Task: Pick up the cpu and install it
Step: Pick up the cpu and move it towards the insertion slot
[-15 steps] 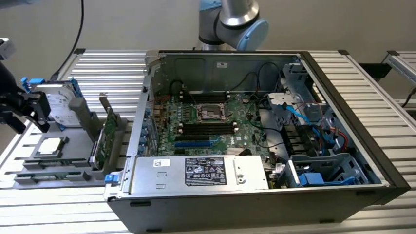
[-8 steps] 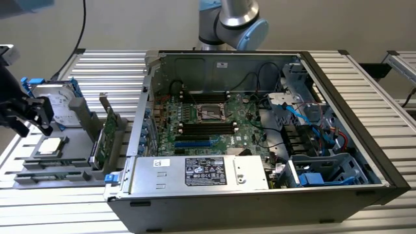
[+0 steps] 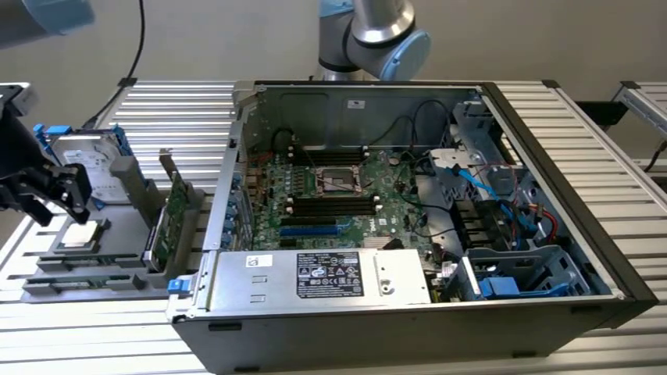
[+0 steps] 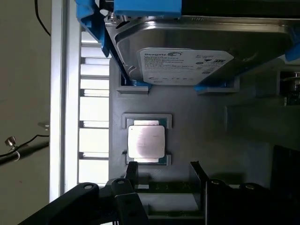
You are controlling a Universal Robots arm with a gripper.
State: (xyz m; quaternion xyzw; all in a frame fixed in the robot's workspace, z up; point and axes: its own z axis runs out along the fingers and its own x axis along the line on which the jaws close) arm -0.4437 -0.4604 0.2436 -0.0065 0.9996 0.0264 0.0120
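The cpu (image 3: 83,233) (image 4: 146,142), a small square chip with a shiny silver top, lies flat in a recess of the grey holder tray (image 3: 115,234) (image 4: 201,131) at the exterior view's left. My black gripper (image 3: 59,208) (image 4: 164,173) hangs just above the tray beside the cpu, open, with nothing between its fingers (image 4: 131,171). The cpu sits a little off from the gap between the fingers. The open computer case (image 3: 563,195) holds the green motherboard with its square cpu socket (image 3: 339,181) near the middle.
A silver labelled hard drive (image 3: 89,160) (image 4: 187,58) in a blue bracket stands behind the cpu on the tray. A green card (image 3: 172,215) stands upright at the tray's case-side edge. A silver power supply box (image 3: 323,277) and cables (image 3: 490,195) crowd the case.
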